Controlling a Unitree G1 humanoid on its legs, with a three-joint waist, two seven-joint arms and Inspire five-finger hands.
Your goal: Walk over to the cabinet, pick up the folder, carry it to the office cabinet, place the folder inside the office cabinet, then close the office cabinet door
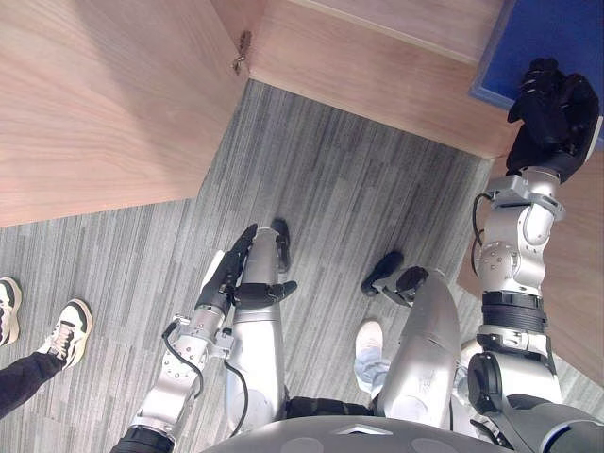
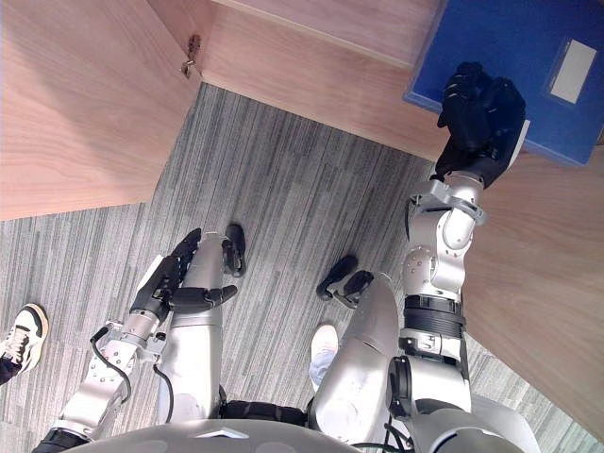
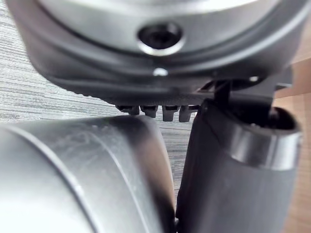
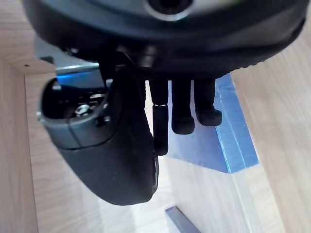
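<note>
Head views: the right robot hand [image 2: 477, 118] reaches up, curled over the near edge of the blue folder [image 2: 514, 47], which lies on the wooden cabinet shelf [image 2: 311, 71]. The left robot hand [image 1: 225, 276] hangs low (fingers straight, holding nothing) above the grey floor [image 1: 359, 179]. Right wrist view: the folder lies just past the bent fingers [image 4: 183, 114].

Silver-grey arms [image 1: 514, 255] end in a dark left hand [image 1: 226, 274] and dark right hand [image 1: 557, 109].
</note>
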